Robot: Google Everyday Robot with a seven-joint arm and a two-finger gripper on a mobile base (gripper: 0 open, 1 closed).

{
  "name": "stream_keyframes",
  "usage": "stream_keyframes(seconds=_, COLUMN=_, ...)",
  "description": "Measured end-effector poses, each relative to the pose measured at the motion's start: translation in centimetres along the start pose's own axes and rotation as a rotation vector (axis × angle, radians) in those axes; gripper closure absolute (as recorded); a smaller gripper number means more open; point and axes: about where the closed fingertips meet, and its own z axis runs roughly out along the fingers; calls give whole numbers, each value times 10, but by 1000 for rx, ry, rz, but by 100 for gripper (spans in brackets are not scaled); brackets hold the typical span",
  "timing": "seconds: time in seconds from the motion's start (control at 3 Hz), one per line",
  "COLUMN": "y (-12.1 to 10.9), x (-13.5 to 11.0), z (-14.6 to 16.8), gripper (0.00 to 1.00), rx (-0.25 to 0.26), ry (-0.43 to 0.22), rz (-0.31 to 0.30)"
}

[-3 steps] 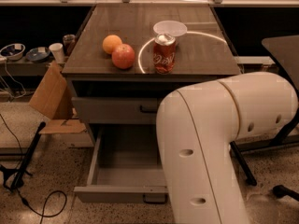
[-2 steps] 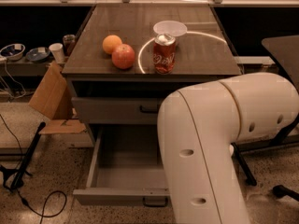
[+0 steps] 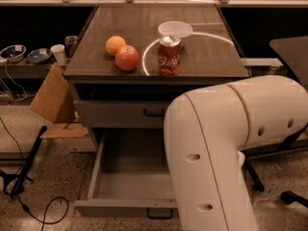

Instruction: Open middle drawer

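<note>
The middle drawer [image 3: 120, 208] is pulled far out of the grey cabinet, directly below the shut top drawer [image 3: 115, 113]. Its inside looks empty, and its small dark handle [image 3: 160, 214] shows at the centre of its front. The lowest drawer is hidden under it. My white arm [image 3: 216, 148] fills the lower right and covers the drawer's right side. The gripper is out of view, hidden behind or below the arm.
On the cabinet top stand a red soda can [image 3: 169, 56], an apple [image 3: 127, 58], an orange [image 3: 115, 45] and a white bowl [image 3: 175, 29]. A cardboard box [image 3: 52, 100] leans at the left. A cable [image 3: 43, 211] lies on the floor. A chair base [image 3: 293, 196] is at the right.
The drawer front sits slightly nearer to me than before. The arm has barely shifted.
</note>
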Motion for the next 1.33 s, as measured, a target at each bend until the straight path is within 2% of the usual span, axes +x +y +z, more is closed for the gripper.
stream_keyframes(seconds=0.33, y=-3, x=-5, z=-15, gripper=100, rx=3, ry=-55, rz=-11)
stream_keyframes(seconds=1.0, y=22, x=-44, z=-44, gripper=100, rx=-45, ry=-191, rz=-76)
stream_keyframes(seconds=1.33, y=30, x=-56, z=-51, gripper=100, rx=-60, ry=-223, rz=-97)
